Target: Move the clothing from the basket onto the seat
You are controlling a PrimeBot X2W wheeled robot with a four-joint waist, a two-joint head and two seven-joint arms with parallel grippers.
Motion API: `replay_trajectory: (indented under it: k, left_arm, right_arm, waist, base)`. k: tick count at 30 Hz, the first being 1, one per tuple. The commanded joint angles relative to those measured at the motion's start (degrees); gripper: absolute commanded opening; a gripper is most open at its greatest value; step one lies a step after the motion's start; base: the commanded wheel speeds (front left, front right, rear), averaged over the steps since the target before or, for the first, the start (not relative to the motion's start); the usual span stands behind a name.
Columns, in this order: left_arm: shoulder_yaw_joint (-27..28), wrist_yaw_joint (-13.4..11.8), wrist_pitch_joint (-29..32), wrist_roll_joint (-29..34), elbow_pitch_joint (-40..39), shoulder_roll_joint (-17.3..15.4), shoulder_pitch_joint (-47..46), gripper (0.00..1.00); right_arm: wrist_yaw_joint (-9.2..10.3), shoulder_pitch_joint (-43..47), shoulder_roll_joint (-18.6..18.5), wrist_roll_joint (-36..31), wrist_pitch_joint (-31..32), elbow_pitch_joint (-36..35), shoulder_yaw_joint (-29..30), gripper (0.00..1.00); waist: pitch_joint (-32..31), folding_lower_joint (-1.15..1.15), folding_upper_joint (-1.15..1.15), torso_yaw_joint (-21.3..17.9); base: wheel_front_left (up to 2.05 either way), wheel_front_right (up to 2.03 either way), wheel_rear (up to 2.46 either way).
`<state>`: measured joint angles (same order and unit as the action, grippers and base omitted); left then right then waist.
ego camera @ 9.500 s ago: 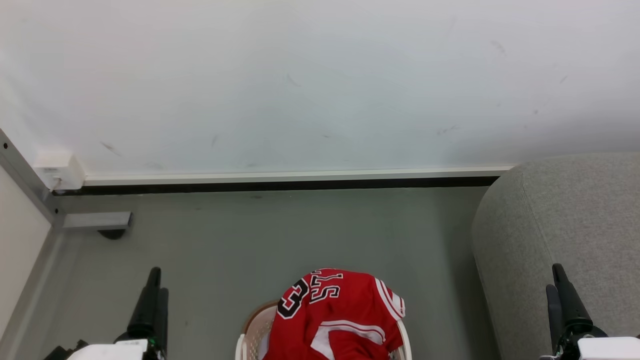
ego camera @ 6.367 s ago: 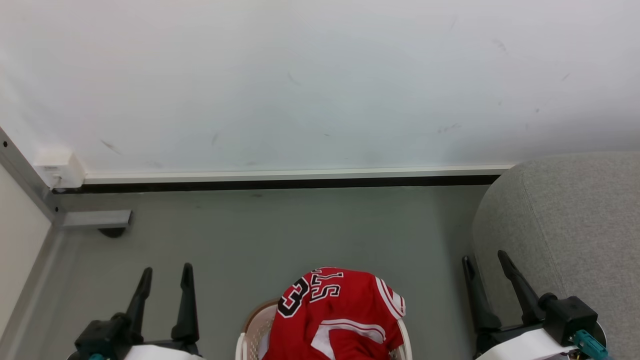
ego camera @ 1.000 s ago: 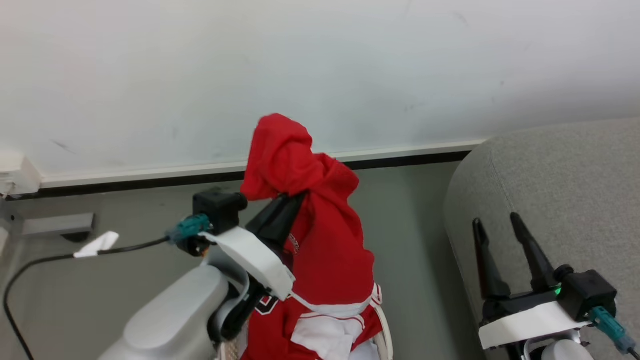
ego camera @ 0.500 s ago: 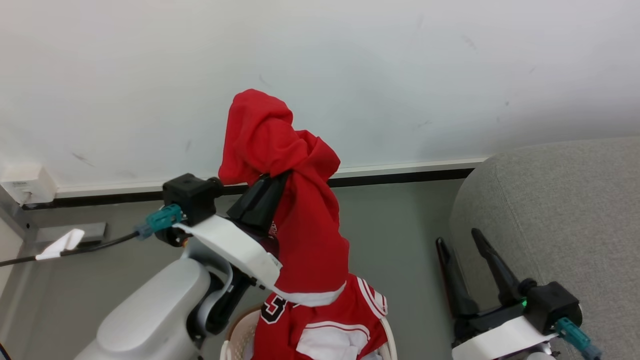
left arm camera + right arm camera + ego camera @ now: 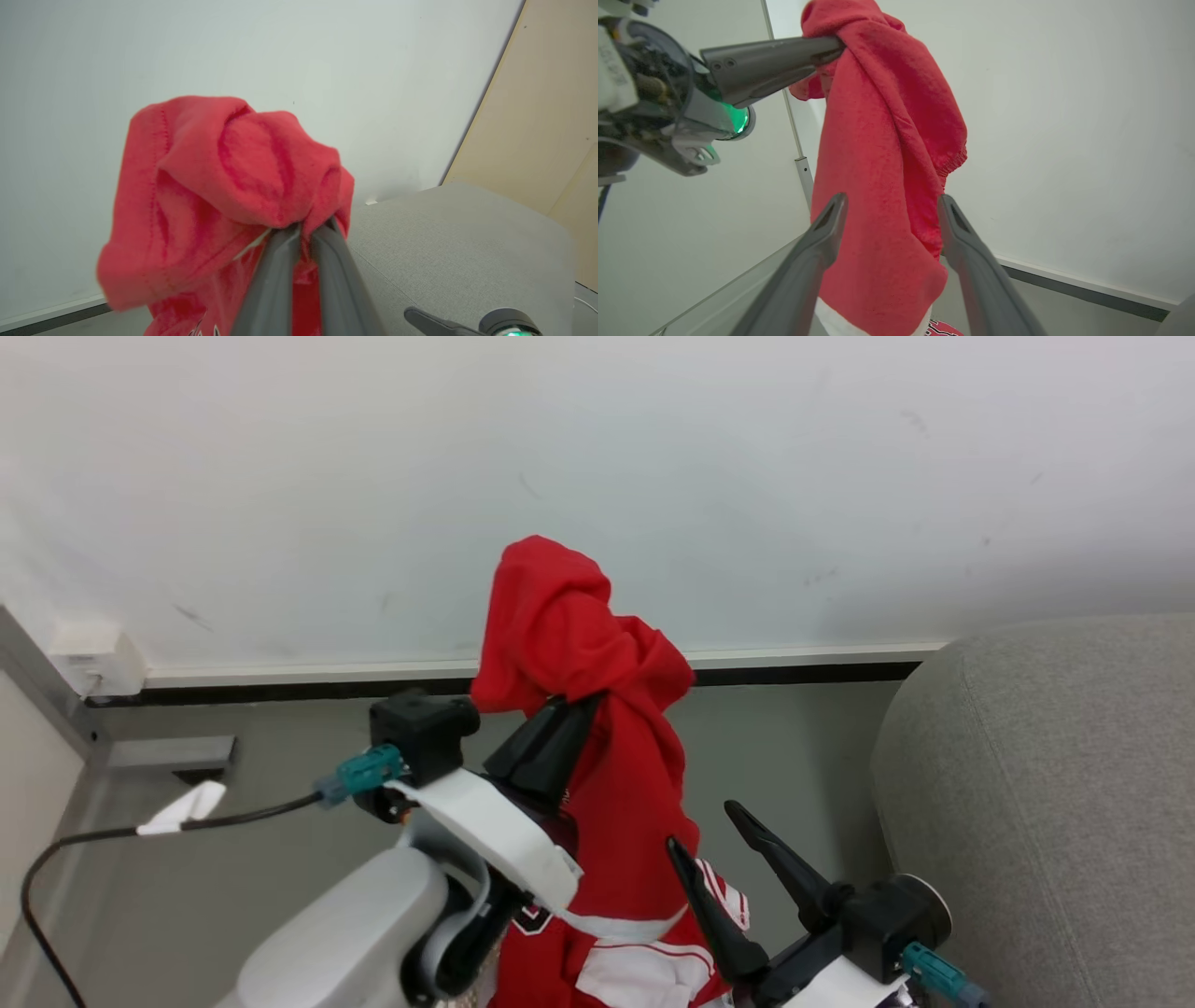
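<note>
One red jersey (image 5: 560,616) in clenched left hand (image 5: 571,711); right hand (image 5: 700,825) spread wide, empty.

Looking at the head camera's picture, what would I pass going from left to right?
Black cable → left tool clamped on the red clothing → right tool, open → grey seat.

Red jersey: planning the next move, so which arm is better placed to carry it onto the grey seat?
Left. The left end effector is shut on the red jersey, which hangs from it. The right end effector is open and holds nothing, so it would first need a grasp.
</note>
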<state>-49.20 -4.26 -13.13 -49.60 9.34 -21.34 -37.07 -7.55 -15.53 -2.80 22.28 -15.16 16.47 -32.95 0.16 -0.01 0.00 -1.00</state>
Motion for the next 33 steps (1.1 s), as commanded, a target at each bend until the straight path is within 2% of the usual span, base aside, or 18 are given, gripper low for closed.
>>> replay_trajectory:
  k: [1, 10, 17, 18, 19, 20, 30, 31, 33]
  left_arm:
    - [-0.3, 0.2, 0.0, 0.3, -0.2, 0.3, 0.8, 0.00]
    - [-4.6, 1.4, 1.1, -0.2, -2.6, 5.1, 2.6, 0.00]
    - [-7.2, 1.3, 2.3, 0.2, -4.7, 6.6, 3.6, 0.00]
    - [-7.3, 1.3, 2.3, 0.2, -4.9, 6.7, 3.7, 0.00]
    - [-7.5, 1.3, 2.3, 0.2, -5.0, 6.7, 3.8, 0.00]
    - [-7.5, 1.2, 2.3, 0.1, -5.1, 6.7, 3.9, 0.00]
    - [-5.7, 0.2, 1.4, -0.6, -3.7, 4.8, 4.5, 0.00]
    - [-5.6, 0.2, 1.2, -0.7, -3.3, 4.6, 4.6, 0.06]
    - [-5.4, 0.0, 0.9, -0.7, -2.9, 4.3, 4.6, 0.47]
  right_arm:
    - [0.12, -0.7, -0.2, 0.5, 0.0, 0.3, -0.1, 1.00]
    - [0.12, -2.8, -0.2, 0.9, 0.0, 7.4, -1.2, 1.00]
    - [0.12, -4.8, -0.2, 1.6, 0.0, 11.6, -1.0, 1.00]
    - [0.12, -5.1, -0.2, 1.7, 0.0, 12.1, -1.0, 0.48]
    - [0.12, -5.4, -0.2, 1.6, 0.0, 12.4, -1.0, 0.19]
    - [0.12, -5.6, -0.2, 1.7, 0.0, 12.6, -0.9, 0.00]
    - [0.12, -4.2, -0.2, 1.8, 0.0, 10.5, 2.8, 0.00]
    - [0.12, -3.7, -0.2, 2.2, 0.0, 9.9, 3.5, 0.00]
    - [0.12, -2.8, -0.2, 2.4, 0.0, 8.4, 5.5, 0.00]
  waist:
    - [-0.1, 0.01, 0.00, 0.6]
    - [-1.3, 0.01, 0.00, 5.5]
    - [-1.8, 0.01, 0.00, 8.2]
    - [-1.8, 0.01, 0.00, 8.4]
    - [-1.8, 0.01, 0.00, 8.6]
    - [-1.7, 0.01, 0.00, 8.8]
    - [-0.9, 0.01, 0.00, 8.3]
    - [-0.9, 0.01, 0.00, 8.1]
    - [-0.8, 0.01, 0.00, 7.2]
  base:
    - [0.00, 0.00, 0.00]
    - [0.00, 0.00, 0.00]
    - [0.00, 0.00, 0.00]
    - [0.00, 0.00, 0.00]
    - [0.00, 0.00, 0.00]
    - [0.00, 0.00, 0.00]
    - [0.00, 0.00, 0.00]
    - [0.00, 0.00, 0.00]
    - [0.00, 0.00, 0.00]
